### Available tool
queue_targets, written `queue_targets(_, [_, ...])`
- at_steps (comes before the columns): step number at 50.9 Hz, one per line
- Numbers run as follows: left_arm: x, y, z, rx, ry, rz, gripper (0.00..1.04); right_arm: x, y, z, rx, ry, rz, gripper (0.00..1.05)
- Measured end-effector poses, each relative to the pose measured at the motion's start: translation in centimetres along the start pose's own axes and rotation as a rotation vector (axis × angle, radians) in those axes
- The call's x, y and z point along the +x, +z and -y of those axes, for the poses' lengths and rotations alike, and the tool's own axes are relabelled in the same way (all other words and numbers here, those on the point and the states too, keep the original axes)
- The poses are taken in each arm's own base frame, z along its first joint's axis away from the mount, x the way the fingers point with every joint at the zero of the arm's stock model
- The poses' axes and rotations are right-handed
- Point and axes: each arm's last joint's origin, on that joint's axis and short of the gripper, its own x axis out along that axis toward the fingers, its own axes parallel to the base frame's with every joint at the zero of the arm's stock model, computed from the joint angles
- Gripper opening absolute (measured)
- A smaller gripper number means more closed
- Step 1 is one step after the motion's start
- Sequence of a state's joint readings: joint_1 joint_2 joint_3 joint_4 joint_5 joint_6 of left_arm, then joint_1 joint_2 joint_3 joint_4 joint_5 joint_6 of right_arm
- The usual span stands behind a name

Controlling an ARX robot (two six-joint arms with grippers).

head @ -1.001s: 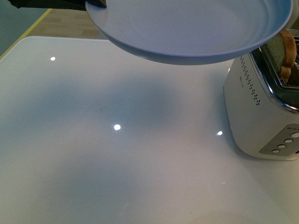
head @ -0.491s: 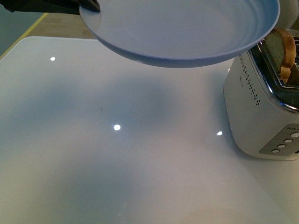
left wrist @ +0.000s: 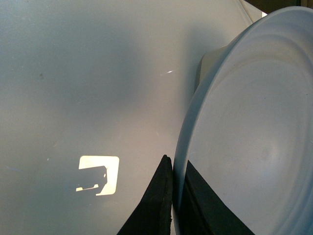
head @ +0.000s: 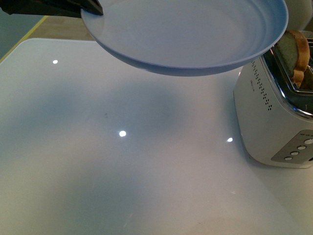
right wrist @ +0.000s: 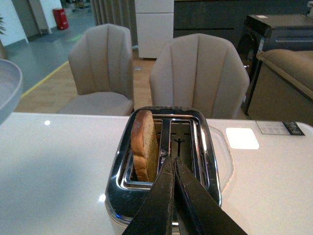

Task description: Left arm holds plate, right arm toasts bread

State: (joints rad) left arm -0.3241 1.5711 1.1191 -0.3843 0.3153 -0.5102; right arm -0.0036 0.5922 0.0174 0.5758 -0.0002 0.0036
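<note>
1. Clamping the rim at the upper left of the front view, the black left gripper point(head: 92, 7) holds the round pale blue-grey plate point(head: 186, 34) aloft. The top frame edge cuts off both.
2. Below, the glossy white table point(head: 122, 171) shows the plate's shadow and lamp glints.
3. At the right edge, the white-and-chrome toaster point(head: 271, 122) is cropped, and the plate overlaps its upper corner.
4. The light-brown wholemeal bread slice point(head: 293, 51) stands in a toaster slot, its lower part hidden.
5. The black right gripper point(right wrist: 172, 164) appears only in its wrist view, fingers pressed together near the slots, with beige padded chairs point(right wrist: 100, 63) beyond the table.
</note>
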Motion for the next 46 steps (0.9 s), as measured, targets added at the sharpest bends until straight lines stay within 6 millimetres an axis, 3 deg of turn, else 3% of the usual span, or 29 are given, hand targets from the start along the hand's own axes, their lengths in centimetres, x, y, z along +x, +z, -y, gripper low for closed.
queue_targets(46, [0.1,-0.2,0.5,0.013,-0.011,-0.004,0.03,-2.8,0.4,0.0,0.0,0.0,0.017,0.02])
